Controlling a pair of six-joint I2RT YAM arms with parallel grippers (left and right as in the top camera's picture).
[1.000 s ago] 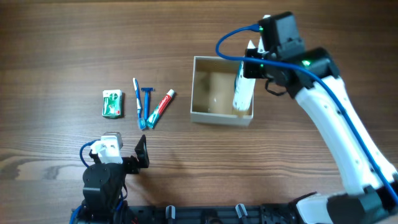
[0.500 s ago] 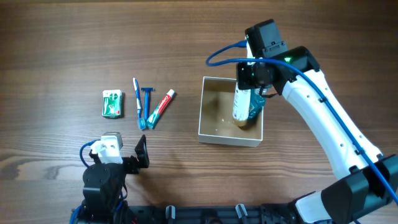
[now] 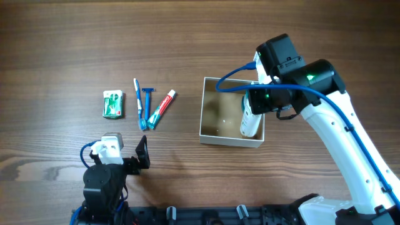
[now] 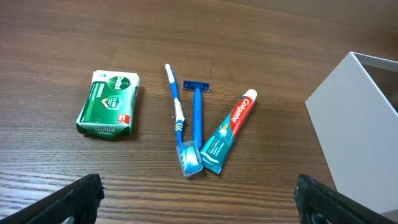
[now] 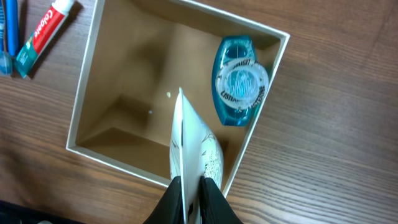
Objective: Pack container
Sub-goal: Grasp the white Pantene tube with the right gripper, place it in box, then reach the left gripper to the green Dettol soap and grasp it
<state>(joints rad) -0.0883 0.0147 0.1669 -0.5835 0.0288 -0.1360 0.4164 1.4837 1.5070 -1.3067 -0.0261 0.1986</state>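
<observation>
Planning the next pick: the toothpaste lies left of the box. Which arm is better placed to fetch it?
Left, likely: the left tool is open, empty and faces the toothpaste. The right tool is shut on a white tube at the container.

Soap box [image 4: 107, 102], toothbrush [image 4: 177, 115], razor [image 4: 196, 112], toothpaste [image 4: 229, 132] on table [image 4: 261, 37].

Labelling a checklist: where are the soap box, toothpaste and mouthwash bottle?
soap box [image 4: 107, 102], left wrist view, green top face.
toothpaste [image 4: 228, 130], left wrist view, middle of tube.
mouthwash bottle [image 5: 240, 81], right wrist view, its cap.
</observation>
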